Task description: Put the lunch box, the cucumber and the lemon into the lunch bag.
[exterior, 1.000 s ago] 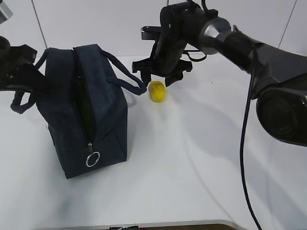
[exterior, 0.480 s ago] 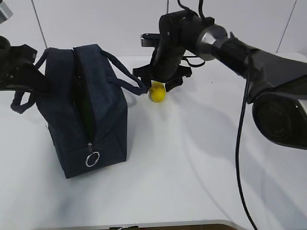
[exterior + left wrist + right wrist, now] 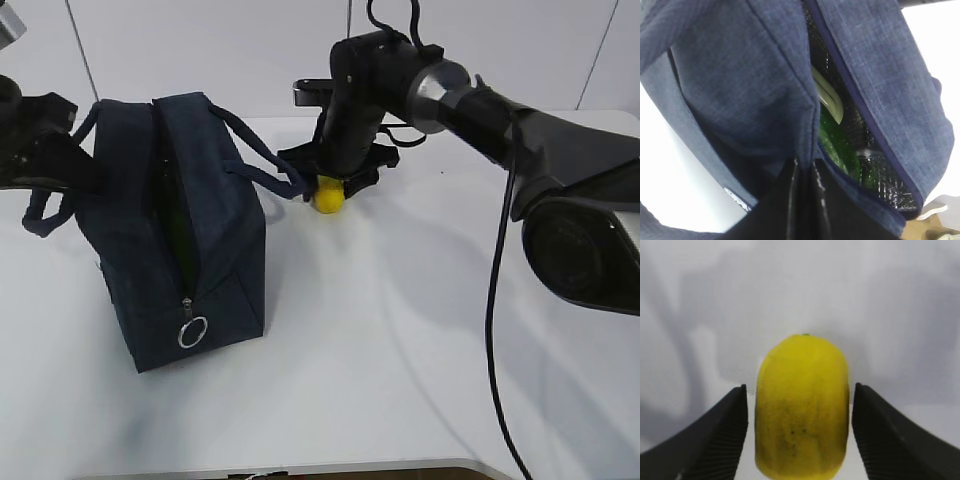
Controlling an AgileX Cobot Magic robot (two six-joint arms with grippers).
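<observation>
At frame centre, the right tool (image 3: 799,432) straddles the lemon (image 3: 802,407) with wide jaws, not touching; the left tool (image 3: 802,200) pinches the lunch bag (image 3: 185,230).

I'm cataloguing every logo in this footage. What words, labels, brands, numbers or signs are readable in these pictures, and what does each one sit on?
Nothing in these pictures reads as text.
Boxy dark navy fabric lunch bag: a small white patch shows on its side in the left wrist view, too blurred and cut off to read.
Silver ring zipper pull: no marking visible.
Small bright yellow lemon: only dark specks, no label.
Black robot arms: no legible print.
</observation>
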